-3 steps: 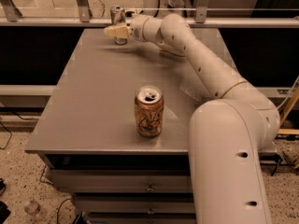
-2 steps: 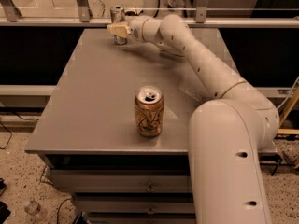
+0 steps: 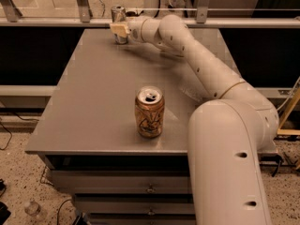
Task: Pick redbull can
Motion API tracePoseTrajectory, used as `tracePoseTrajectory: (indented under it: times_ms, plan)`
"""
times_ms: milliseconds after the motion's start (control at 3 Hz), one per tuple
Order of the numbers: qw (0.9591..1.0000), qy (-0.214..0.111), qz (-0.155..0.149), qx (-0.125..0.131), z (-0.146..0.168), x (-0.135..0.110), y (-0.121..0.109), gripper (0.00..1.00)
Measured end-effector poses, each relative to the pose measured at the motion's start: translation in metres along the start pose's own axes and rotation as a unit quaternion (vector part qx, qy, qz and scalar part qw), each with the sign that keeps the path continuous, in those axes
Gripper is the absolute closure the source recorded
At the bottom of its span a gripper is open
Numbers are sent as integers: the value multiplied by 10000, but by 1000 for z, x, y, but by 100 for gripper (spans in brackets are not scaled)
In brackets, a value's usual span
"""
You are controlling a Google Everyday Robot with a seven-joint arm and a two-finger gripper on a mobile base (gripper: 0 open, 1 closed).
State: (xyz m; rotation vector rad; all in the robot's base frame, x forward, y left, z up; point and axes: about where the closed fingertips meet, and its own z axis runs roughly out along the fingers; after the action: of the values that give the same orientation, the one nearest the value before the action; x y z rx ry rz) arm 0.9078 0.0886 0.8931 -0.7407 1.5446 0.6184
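The redbull can (image 3: 117, 14) is slim and silver and stands upright at the far edge of the grey table (image 3: 93, 102). My gripper (image 3: 120, 30) is reached out to the far edge, right at the can's lower half and covering part of it. The arm (image 3: 197, 64) stretches back from there to the large white base at the right front. Whether the gripper touches the can does not show.
A wider orange-brown patterned can (image 3: 150, 112) stands upright near the table's front middle, open top up. A railing with metal posts (image 3: 84, 3) runs behind the table. Drawers (image 3: 122, 182) sit under the tabletop. Cables lie on the speckled floor at left.
The gripper has shifted very slightly at the redbull can; both cans stand where they were.
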Motion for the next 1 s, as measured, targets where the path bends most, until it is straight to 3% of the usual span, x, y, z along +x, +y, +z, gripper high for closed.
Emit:
tracePoseTrajectory:
  times_ms: [333, 667, 1000]
  plan:
    - [10000, 3, 5, -20, 2, 1, 2, 100]
    - [9999, -14, 46, -105, 6, 2, 5, 100]
    - [9995, 176, -52, -262, -3, -13, 12, 100]
